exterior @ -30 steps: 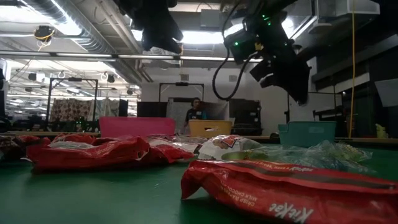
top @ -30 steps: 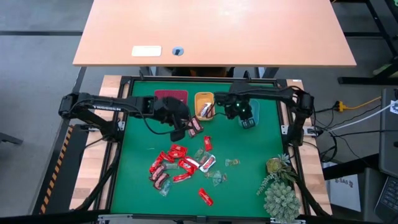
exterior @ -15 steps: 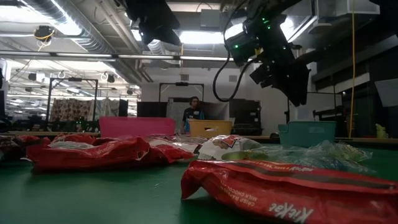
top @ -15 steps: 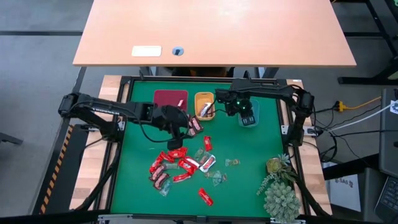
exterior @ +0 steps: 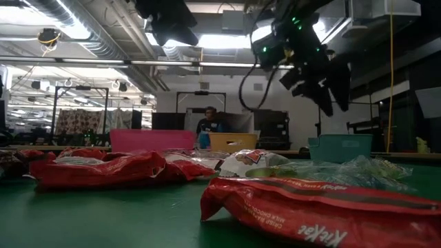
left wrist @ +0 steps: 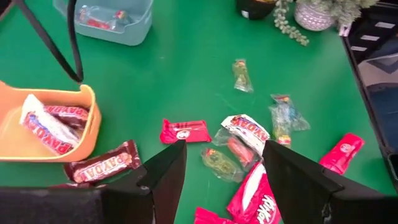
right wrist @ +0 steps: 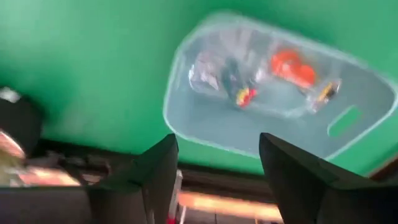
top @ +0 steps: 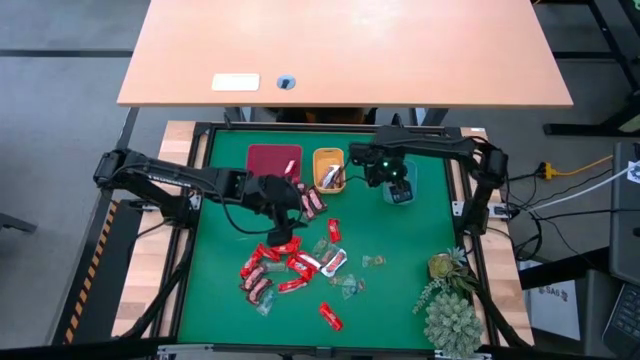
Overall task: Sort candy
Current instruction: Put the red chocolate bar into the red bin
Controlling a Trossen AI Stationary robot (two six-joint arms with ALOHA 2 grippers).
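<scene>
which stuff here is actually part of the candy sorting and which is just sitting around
Part of the job:
- loose candy pile on the green mat
- red tray
- orange tray, holding brown bars
- teal tray, holding clear wrapped sweets
- right gripper, open above the teal tray
- left gripper, open over the pile

Just lying about:
- artificial plant at the mat's corner
- wooden desk behind

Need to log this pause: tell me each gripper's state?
Left gripper: open, empty, above the candy pile.
Right gripper: open, empty, over the teal tray.
</scene>
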